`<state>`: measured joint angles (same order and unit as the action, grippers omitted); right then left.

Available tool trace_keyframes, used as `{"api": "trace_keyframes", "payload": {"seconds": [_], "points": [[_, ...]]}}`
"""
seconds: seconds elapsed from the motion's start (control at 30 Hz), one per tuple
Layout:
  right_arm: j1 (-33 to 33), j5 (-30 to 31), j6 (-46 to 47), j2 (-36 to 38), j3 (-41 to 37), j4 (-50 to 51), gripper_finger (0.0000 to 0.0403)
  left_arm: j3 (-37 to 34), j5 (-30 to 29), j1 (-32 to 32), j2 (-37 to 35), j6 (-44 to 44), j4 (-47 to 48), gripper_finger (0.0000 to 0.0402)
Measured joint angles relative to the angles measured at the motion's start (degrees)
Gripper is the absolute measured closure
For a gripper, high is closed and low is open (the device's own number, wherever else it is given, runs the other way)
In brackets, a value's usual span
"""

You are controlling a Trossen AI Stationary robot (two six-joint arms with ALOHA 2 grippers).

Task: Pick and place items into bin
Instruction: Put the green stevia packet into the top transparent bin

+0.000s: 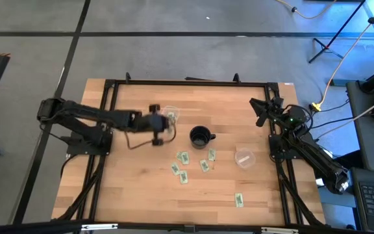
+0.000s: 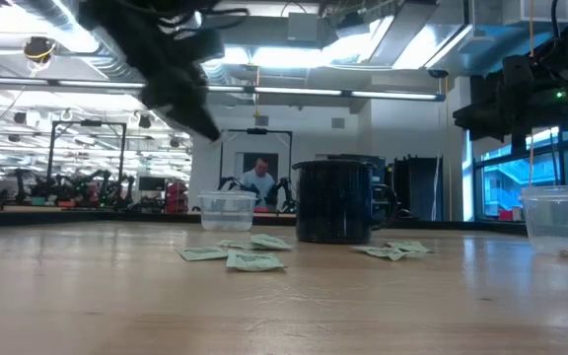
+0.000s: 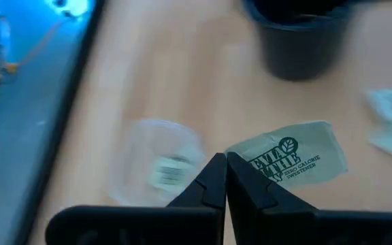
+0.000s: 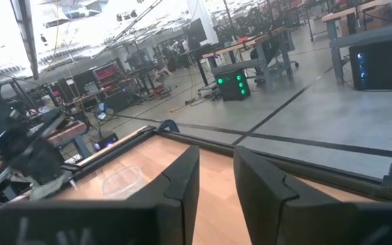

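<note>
A packet [image 3: 292,158] is held pinched between the closed left fingers [image 3: 224,178], raised over the counter [image 3: 182,82]. The carry step seems in hand; release is called for above the bin [image 3: 156,163] just beside the fingers.

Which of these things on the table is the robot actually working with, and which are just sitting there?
In the job:
- loose packets on the table
- held packet, pinched in the left gripper
- clear tub beside it, one packet inside

Lying about:
- mug
- second tub, perhaps a spare
- right gripper, open, waiting at the table's edge
</note>
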<state>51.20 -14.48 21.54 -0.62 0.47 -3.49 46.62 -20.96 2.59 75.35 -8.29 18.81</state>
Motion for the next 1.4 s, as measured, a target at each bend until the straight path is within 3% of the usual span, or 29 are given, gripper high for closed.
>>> {"api": "trace_keyframes", "payload": {"seconds": [0.13,0.3,0.8,0.93,1.27,1.4], "points": [[0.00,0.00,-0.90,-0.02,0.00,0.04,0.0308,4.13,1.17,7.51,2.63,-5.48,2.54,0.0399],[0.00,0.87,-1.05,-0.01,0.00,0.23,0.0308,6.44,6.82,13.04,7.86,-9.56,2.92,0.0399],[0.00,1.44,-1.05,0.00,0.00,0.35,0.0308,10.68,0.01,16.96,22.58,-10.33,2.35,0.0398],[0.00,1.51,-1.05,-0.01,0.00,0.35,0.0308,10.68,-3.30,16.66,22.66,-10.05,2.16,0.0384],[0.00,1.50,-1.05,-0.01,0.00,0.37,0.0308,10.70,-2.78,15.36,16.25,-9.42,2.54,0.0311],[0.00,1.49,-1.05,0.00,0.00,0.35,0.0308,10.70,3.29,13.16,10.66,-9.63,3.01,0.0301]]}}
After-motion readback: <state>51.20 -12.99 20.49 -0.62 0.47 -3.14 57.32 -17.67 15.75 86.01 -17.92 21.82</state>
